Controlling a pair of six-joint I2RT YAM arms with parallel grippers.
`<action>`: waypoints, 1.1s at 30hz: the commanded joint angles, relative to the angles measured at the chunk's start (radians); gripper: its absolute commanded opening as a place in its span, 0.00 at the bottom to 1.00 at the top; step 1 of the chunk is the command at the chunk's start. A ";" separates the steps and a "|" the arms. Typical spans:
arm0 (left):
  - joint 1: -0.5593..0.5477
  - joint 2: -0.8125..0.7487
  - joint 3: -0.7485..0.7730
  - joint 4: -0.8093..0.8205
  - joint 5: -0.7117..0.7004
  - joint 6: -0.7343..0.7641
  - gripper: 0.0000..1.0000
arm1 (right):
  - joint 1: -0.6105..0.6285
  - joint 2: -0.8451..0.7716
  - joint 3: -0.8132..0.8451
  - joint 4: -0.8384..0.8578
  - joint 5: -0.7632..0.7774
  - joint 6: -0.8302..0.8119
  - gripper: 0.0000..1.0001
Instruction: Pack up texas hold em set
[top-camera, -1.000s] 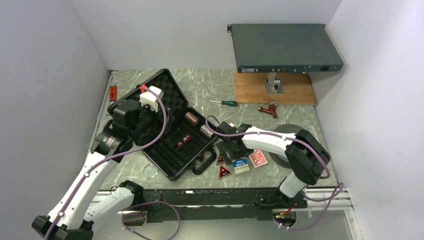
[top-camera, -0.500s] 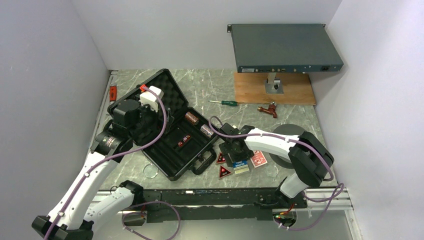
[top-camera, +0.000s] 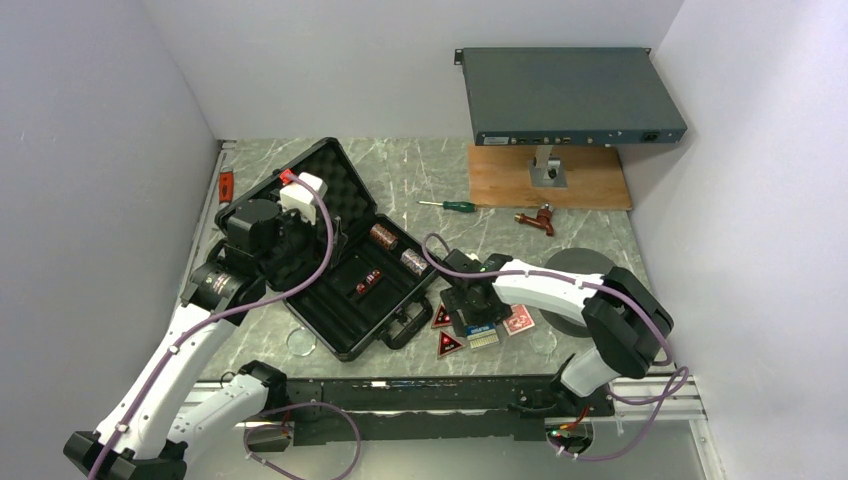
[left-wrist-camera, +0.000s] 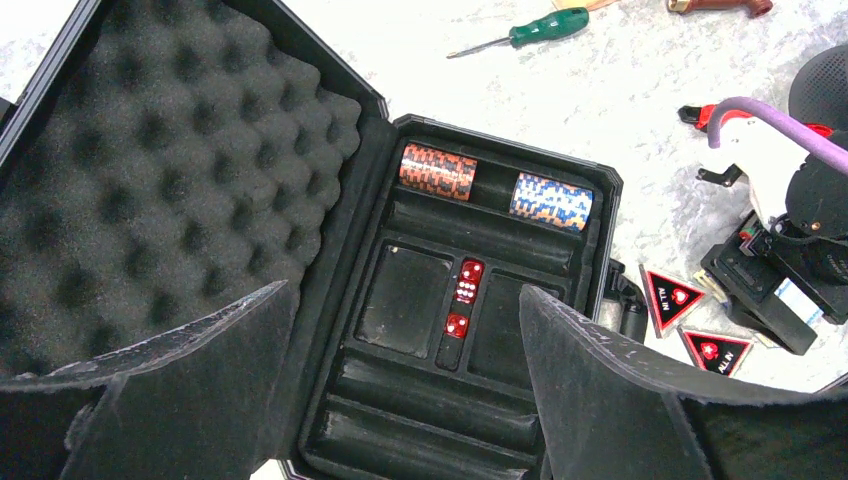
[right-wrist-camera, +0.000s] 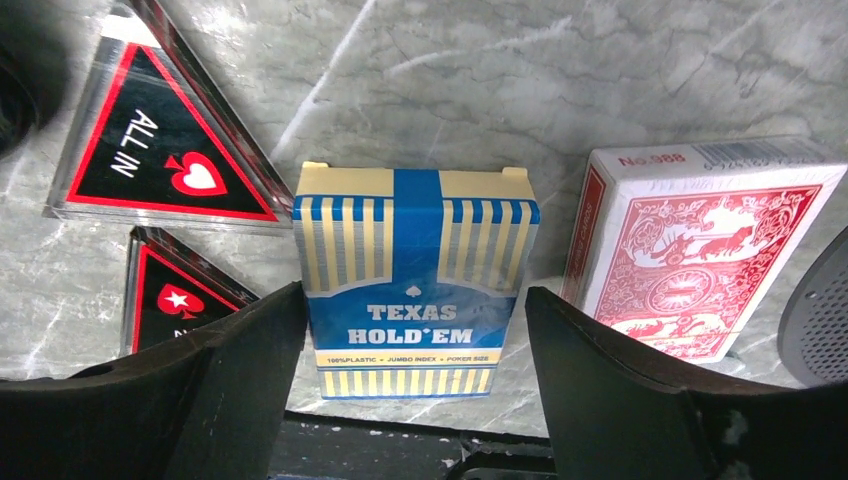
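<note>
1. Your right gripper is hanging spread, straddling the blue card deck lying on the table, beside the red card deck.
2. Your left gripper is hovering spread above the open briefcase, which is holding two chip rolls.

Grey rack-mount box above wooden board, green-handled screwdriver, black disc
</note>
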 joint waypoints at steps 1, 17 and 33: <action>-0.003 -0.007 0.020 0.016 -0.007 0.004 0.88 | -0.001 -0.044 -0.021 0.001 0.021 0.046 0.79; -0.004 -0.017 0.021 0.015 -0.009 0.004 0.88 | -0.001 -0.083 0.066 -0.066 0.157 0.075 0.42; -0.002 -0.044 0.014 0.018 -0.090 0.005 0.85 | -0.004 -0.181 0.303 -0.042 0.184 0.115 0.00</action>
